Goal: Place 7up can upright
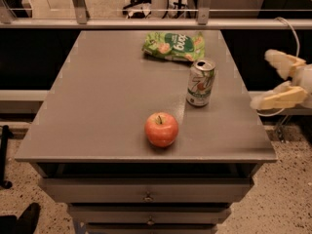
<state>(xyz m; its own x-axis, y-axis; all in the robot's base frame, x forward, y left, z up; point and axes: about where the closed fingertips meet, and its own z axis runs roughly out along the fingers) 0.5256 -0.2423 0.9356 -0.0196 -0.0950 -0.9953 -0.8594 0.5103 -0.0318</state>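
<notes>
The 7up can (pixel 200 82) stands upright on the grey table (pixel 112 101), right of centre, silver-white with green markings and a shiny top. My gripper (pixel 273 79) is off the table's right edge, well clear of the can. Its two cream fingers (pixel 278 99) are spread apart and hold nothing.
A red apple (pixel 161 129) sits near the table's front edge, left and in front of the can. A green crinkly snack bag (pixel 174 46) lies behind the can at the back. A rail (pixel 146 24) runs behind the table. Drawers (pixel 146 194) are below the top.
</notes>
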